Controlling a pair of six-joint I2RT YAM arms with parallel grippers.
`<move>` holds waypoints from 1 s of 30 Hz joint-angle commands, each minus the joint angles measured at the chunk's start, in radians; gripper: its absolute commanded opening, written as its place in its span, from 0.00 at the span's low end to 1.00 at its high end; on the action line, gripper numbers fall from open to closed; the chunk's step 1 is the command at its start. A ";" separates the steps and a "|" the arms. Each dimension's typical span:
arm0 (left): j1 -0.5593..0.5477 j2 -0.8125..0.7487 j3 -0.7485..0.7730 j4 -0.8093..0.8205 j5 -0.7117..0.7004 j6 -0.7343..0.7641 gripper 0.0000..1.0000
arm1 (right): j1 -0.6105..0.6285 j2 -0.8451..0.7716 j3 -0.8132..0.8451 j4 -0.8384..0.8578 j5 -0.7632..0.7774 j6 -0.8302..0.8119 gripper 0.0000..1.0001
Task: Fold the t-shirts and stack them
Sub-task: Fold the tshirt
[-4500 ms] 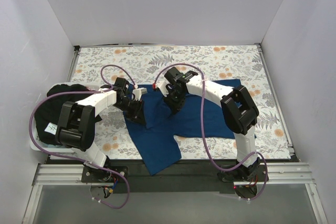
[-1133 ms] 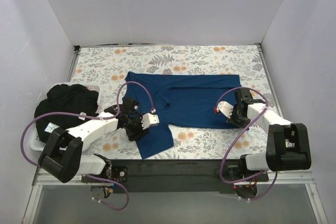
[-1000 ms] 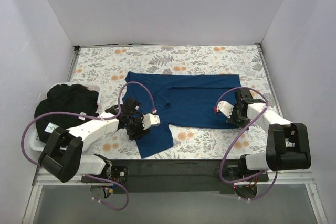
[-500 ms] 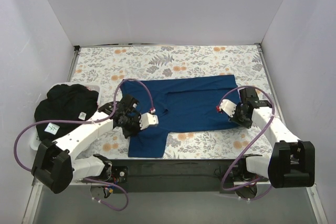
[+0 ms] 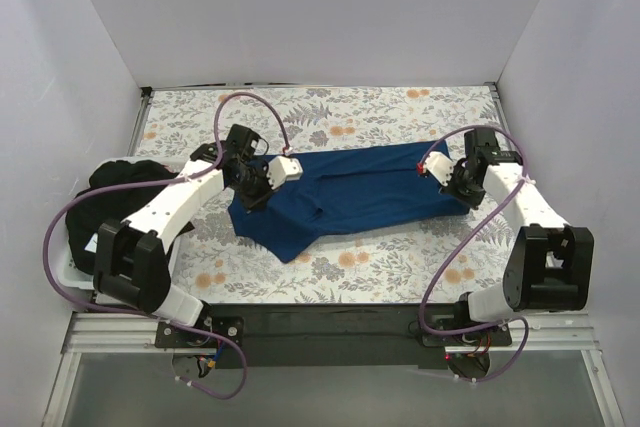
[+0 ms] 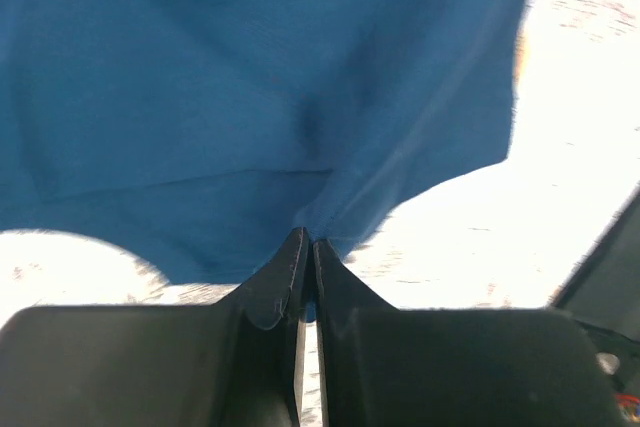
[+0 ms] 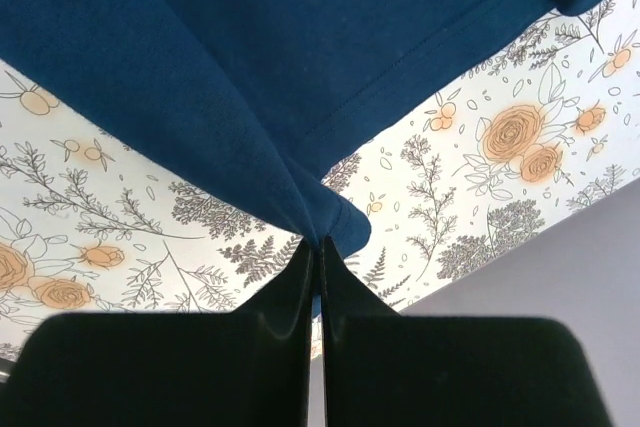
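A plain dark royal blue t-shirt [image 5: 350,192] hangs stretched between my two grippers above the floral cloth [image 5: 400,112]. My left gripper [image 5: 252,190] is shut on the shirt's left end; in the left wrist view the cloth [image 6: 250,97] runs out from the closed tips [image 6: 307,244]. My right gripper [image 5: 462,185] is shut on the shirt's right end; in the right wrist view the blue hem [image 7: 300,97] is pinched at the tips [image 7: 318,247]. A black t-shirt [image 5: 110,197] with a small white tag lies heaped at the left edge. The printed blue shirt is out of view.
The white floral cloth with grey ferns and orange flowers covers the table. White walls [image 5: 320,7] enclose the far side and both flanks. The black rail [image 5: 330,322] with both arm bases runs along the near edge. Purple cables loop over both arms.
Both grippers have risen and hold the blue shirt's ends, the right one now farther out to the right. The shirt now sags between them instead of lying flat.
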 commanded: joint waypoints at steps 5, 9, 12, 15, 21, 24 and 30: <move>0.113 0.090 0.140 0.014 0.054 0.043 0.00 | -0.006 0.113 0.130 -0.041 -0.026 -0.037 0.01; 0.139 0.141 0.170 0.031 0.071 0.047 0.00 | -0.006 0.181 0.198 -0.041 -0.032 -0.031 0.01; 0.147 0.176 0.205 0.051 0.066 0.049 0.00 | -0.006 0.227 0.242 -0.041 -0.031 -0.036 0.01; 0.147 0.234 0.250 0.041 0.063 0.058 0.00 | -0.005 0.265 0.271 -0.038 -0.029 -0.042 0.01; 0.148 0.308 0.327 0.042 0.054 0.081 0.00 | -0.006 0.317 0.313 -0.035 -0.038 -0.047 0.01; 0.148 0.349 0.362 0.030 0.051 0.087 0.00 | -0.006 0.340 0.320 -0.029 -0.038 -0.048 0.01; 0.153 0.389 0.380 0.037 0.040 0.093 0.00 | -0.008 0.374 0.336 -0.015 -0.035 -0.053 0.01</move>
